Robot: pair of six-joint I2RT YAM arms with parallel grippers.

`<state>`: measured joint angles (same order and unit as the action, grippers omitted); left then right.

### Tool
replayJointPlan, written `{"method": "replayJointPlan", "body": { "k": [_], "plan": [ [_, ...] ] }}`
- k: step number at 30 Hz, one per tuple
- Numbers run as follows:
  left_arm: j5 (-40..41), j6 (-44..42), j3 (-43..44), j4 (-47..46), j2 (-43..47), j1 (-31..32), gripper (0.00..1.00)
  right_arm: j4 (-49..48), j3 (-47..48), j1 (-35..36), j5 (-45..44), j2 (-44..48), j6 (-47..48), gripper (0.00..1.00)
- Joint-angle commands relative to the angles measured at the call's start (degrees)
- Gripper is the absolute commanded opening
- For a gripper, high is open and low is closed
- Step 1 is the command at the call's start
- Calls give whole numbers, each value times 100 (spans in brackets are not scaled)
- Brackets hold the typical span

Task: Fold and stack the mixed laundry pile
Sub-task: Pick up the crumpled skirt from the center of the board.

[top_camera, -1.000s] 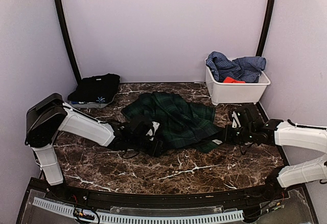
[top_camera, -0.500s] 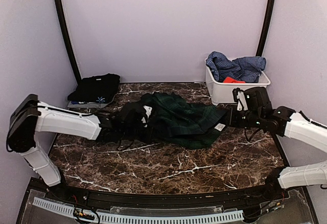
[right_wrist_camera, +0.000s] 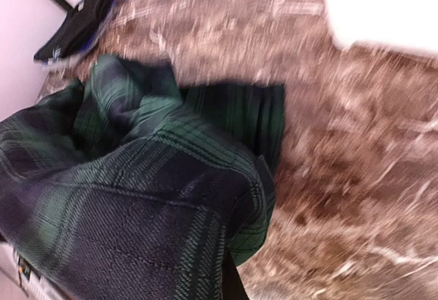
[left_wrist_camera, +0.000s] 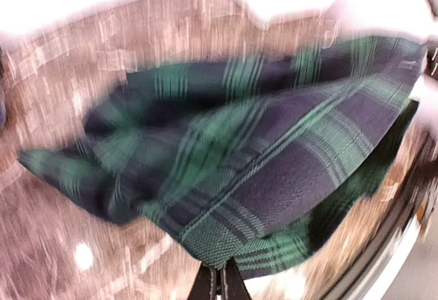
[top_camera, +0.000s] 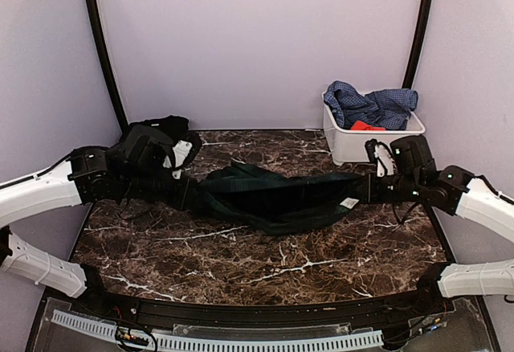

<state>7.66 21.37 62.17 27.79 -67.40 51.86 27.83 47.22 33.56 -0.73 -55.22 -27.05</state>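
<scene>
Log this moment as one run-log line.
left hand: shut on plaid garment | right hand: shut on plaid garment | plaid garment: stretched between hands over table | white bin: blue checked shirt inside

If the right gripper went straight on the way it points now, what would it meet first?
The plaid garment it grips, stretched out directly ahead of the right gripper. Further along that line is probably the table top, though depth is unclear.
</scene>
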Motion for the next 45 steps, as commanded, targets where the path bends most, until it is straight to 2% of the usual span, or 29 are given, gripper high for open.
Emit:
{"method": "replayJointPlan", "body": {
  "k": [1, 3, 6, 7, 10, 12, 13, 14, 17, 22, 29, 37, 41, 45],
  "plan": [
    [-462, 203, -1100, 1022, 346, 81, 0, -299, -1025, 243, 1142, 225, -497, 0],
    [-334, 270, -1156, 1017, 359, 345, 0, -407, -1378, 431, 1310, 290, -685, 0],
    [-297, 428, -1075, 1088, 153, 394, 0, -343, -1690, 597, 1430, 364, -788, 1],
    [-319, 491, -1080, 980, 13, 399, 0, -322, -1758, 621, 1525, 396, -766, 8],
    [-388, 632, -1031, 704, -268, 396, 0, -310, -1872, 731, 2053, 466, -669, 44],
    [-456, 584, -864, 523, -484, 398, 0, -247, -1819, 961, 2342, 457, -646, 74],
    [-530, 555, -789, 481, -634, 397, 0, -140, -1709, 1111, 2380, 441, -598, 83],
    [-552, 503, -611, 481, -709, 396, 0, -45, -1580, 1274, 2402, 435, -505, 87],
    [-641, 407, -350, 555, -957, 396, 0, 33, -1173, 1696, 2029, 329, -230, 88],
    [-746, 366, -233, 527, -980, 397, 0, 427, -202, 2219, 590, -386, 230, 83],
    [-1009, 470, -212, 470, -865, 206, 0, 173, 833, 3075, -342, -2205, 686, 74],
    [-1310, 548, -360, 300, -602, -45, 0, -613, 1513, 3365, -840, -3591, 239, 71],
    [-1373, 595, -467, 263, -538, -80, 0, -717, 1865, 3365, -709, -4103, 228, 72],
    [-1391, 637, -520, 225, -469, -115, 0, -640, 2168, 3421, -594, -4455, 248, 77]
  ]
}}
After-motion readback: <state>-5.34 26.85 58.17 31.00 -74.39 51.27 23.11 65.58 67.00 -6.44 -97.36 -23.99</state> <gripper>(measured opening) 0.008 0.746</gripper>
